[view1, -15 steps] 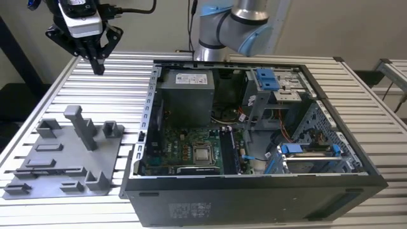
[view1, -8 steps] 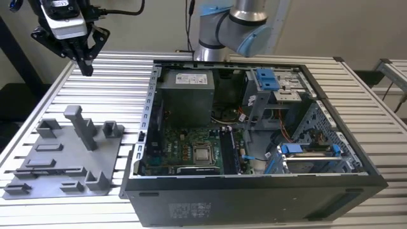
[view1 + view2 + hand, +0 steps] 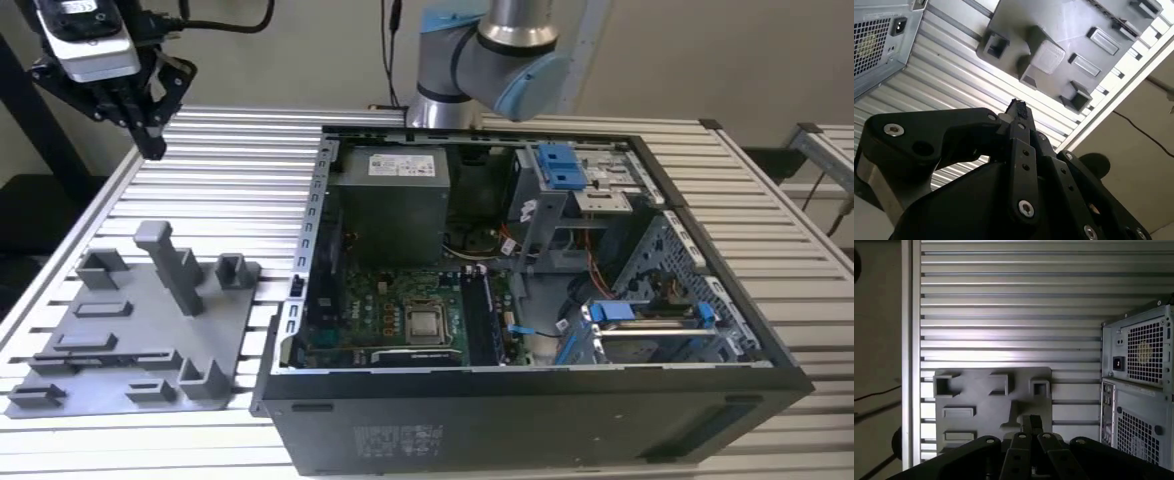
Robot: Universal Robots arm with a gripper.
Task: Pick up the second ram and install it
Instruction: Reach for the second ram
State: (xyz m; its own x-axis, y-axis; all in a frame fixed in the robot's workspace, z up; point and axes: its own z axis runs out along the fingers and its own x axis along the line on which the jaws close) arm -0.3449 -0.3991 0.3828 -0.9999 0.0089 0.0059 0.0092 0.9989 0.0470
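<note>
The claw (image 3: 151,151) hangs high over the slatted table (image 3: 240,150) with its tips pointing down. In both wrist views its fingertips (image 3: 1027,423) are pressed together with nothing seen between them, so it appears to be carrying nothing. Below and just ahead of the claw lies the grey fixture tray (image 3: 220,325). Its upright posts and pockets are probably there to hold parts on edge at known spots, where a downward grasp can reach them. Off to the claw's side, toward the exterior view's right, the computer case (image 3: 534,390) lies on its side with the panel off. That turns the board upward, likely so a stick can be pushed in from above. Well away from the claw, beside the processor socket (image 3: 427,325), a long dark strip stands in the memory slots. It may be the first ram (image 3: 481,322), already seated, though this cannot be told for certain. The power supply (image 3: 387,200) carries a white label and the case front has pale print, but neither can be read.
</note>
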